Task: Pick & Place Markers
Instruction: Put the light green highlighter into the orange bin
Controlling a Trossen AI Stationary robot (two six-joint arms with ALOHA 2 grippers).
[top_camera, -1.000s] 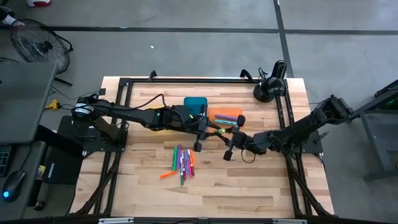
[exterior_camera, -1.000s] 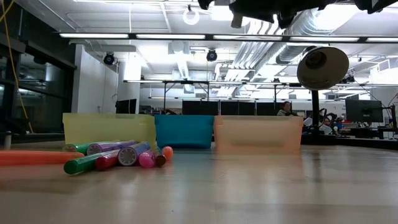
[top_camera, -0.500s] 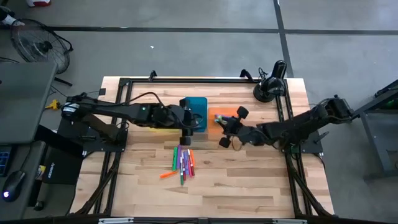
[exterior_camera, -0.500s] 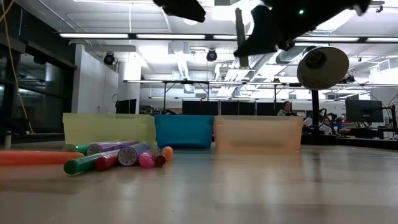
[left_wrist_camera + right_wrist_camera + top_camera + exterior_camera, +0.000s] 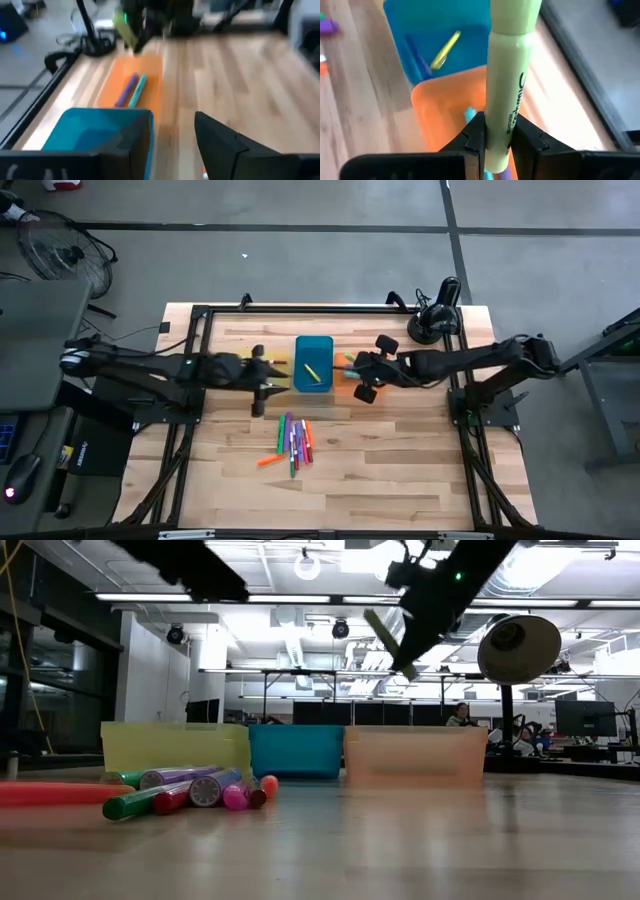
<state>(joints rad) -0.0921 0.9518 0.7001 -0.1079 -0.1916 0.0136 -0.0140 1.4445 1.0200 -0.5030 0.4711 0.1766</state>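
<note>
three rectangular plastic trays stand in a row near the far edge of the pale wooden table: a yellow tray, a blue tray and an orange tray. blue tray, high view: one yellow marker lies on its floor; the right wrist view also shows a blue marker beside it. orange tray, left wrist view: a purple marker and a teal marker lie side by side, a small gap between them. contents of the yellow tray: cannot be told, as the left arm covers it from above.

right gripper: held above the orange tray, fingers pinched on a pale green marker, which stands between them and shows tilted in the low view, clear of the trays. left gripper: over the table just beside the blue tray, on the yellow tray's side; its dark fingers are spread apart with nothing between them.

loose markers: a cluster in mixed colours (green, purple, pink, red, orange) lies on the table nearer the front, well apart from the trays; an orange marker lies at an angle at the cluster's edge. a black desk lamp stands at the far right corner.
</note>
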